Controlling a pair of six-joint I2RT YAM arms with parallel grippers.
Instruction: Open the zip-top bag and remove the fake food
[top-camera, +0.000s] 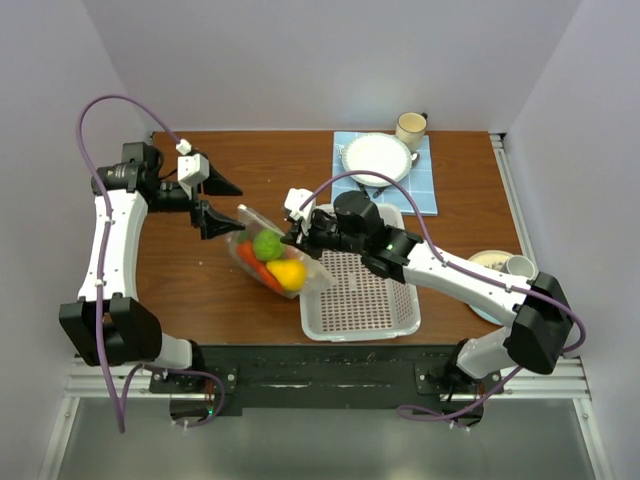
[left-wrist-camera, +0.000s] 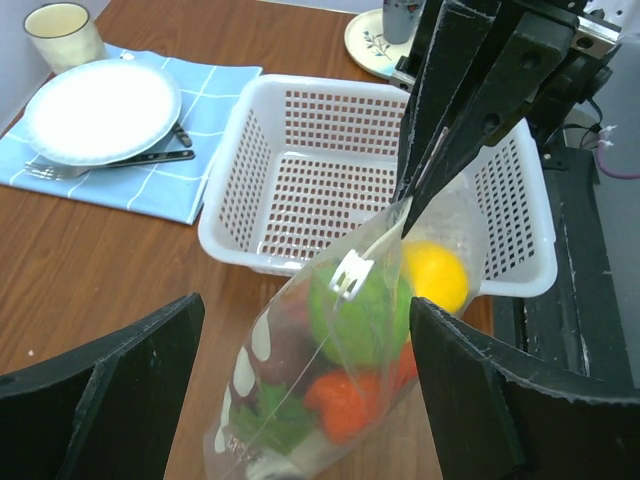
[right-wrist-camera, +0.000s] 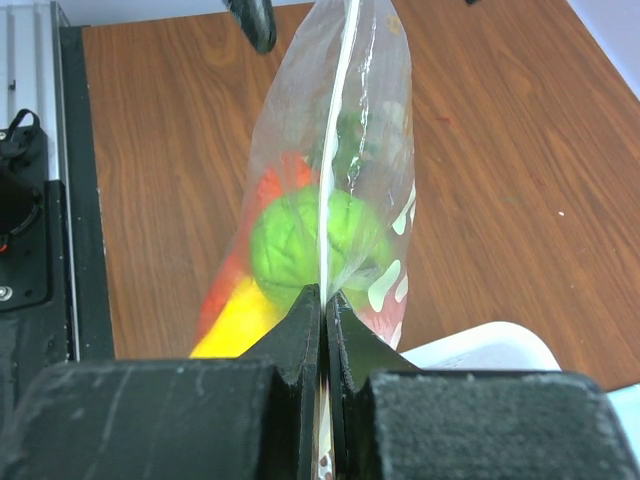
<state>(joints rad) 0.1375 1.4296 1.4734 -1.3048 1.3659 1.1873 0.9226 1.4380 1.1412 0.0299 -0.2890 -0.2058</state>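
The zip-top bag (top-camera: 262, 232) hangs tilted over the wooden table, clear with white and green print. My right gripper (top-camera: 297, 232) is shut on its zip edge, its closed tips (right-wrist-camera: 323, 296) pinching the seam. Inside show fake food: a green piece (left-wrist-camera: 365, 310), a yellow piece (left-wrist-camera: 436, 275) and an orange piece (left-wrist-camera: 350, 400). A white slider (left-wrist-camera: 350, 272) sits on the zip near the left gripper. My left gripper (left-wrist-camera: 305, 305) is open, its fingers (left-wrist-camera: 480, 390) standing either side of the zip's free end without touching it.
A white perforated basket (top-camera: 365, 290) stands right of the bag, beneath my right arm. Behind it lie a blue cloth with a white plate (top-camera: 378, 157) and cutlery, and a cup (top-camera: 410, 127). A saucer with a cup (top-camera: 505, 265) is at the right edge.
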